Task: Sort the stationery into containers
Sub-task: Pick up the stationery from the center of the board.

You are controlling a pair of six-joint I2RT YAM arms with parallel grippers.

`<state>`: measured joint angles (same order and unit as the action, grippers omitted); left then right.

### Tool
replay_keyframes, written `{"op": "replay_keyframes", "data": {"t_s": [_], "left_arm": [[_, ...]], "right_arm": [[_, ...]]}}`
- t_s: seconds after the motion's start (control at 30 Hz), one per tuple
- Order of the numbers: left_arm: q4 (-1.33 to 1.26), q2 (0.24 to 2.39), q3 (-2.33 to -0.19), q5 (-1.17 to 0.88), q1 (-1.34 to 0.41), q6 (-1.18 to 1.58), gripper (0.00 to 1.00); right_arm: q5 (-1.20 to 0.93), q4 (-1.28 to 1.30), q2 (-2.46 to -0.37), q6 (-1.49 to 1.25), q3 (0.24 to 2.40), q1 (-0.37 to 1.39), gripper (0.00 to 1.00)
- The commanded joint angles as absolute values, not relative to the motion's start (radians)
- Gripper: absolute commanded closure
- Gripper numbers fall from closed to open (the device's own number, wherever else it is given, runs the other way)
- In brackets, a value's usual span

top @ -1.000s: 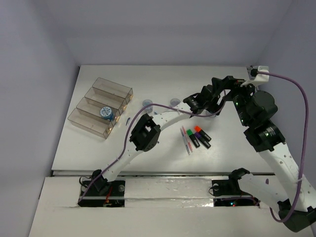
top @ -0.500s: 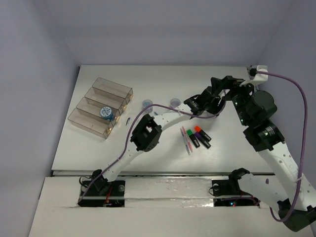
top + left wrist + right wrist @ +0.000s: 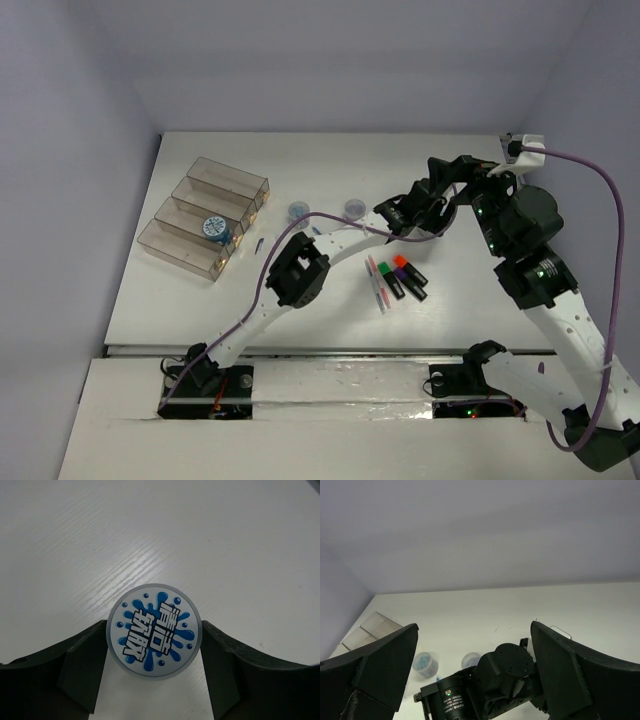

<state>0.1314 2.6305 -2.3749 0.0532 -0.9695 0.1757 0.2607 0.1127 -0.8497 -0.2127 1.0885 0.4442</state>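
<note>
We take the clear brown four-compartment organizer [image 3: 203,216] as our marker on the white table [image 3: 330,160]. One blue-and-white round tub sits inside it, at the end facing the arms' work area, in what looks to us like the second compartment from the near side. Two more round tubs stand on the table beyond that end, one [image 3: 299,210] near the organizer and one [image 3: 352,207] farther from it. Well apart from the organizer, past both tubs, the slim pens [image 3: 376,283] lie side by side, with the black markers [image 3: 404,277] just beside them on the side away from it; we see green, orange and purple caps. In the left wrist view, the left gripper [image 3: 154,626] straddles an upright round tub with a splash-printed lid, a finger meeting its rim on each side; we cannot tell whether it is squeezing or only bracketing it, nor which tub this is overhead. The right gripper [image 3: 474,626] hangs spread wide with nothing between its fingers, above the left arm's wrist [image 3: 495,680].
</note>
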Motion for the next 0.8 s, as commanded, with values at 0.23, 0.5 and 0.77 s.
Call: {"op": "replay_keyframes", "data": {"t_s": [0.23, 0.5, 0.77], "left_arm": [[0.074, 2.590, -2.327, 0.106, -0.979, 0.170, 0.67], [-0.087, 2.188, -2.047, 0.227, -0.956, 0.110, 0.74], [-0.074, 1.832, -1.812, 0.302, -0.760, 0.210, 0.76]], "right_arm": [[0.252, 0.045, -0.824, -0.199, 1.068, 0.436, 0.12], [0.284, 0.011, -0.778, -0.202, 1.037, 0.436, 0.27], [0.296, -0.020, -0.765, -0.209, 1.022, 0.436, 0.76]]}}
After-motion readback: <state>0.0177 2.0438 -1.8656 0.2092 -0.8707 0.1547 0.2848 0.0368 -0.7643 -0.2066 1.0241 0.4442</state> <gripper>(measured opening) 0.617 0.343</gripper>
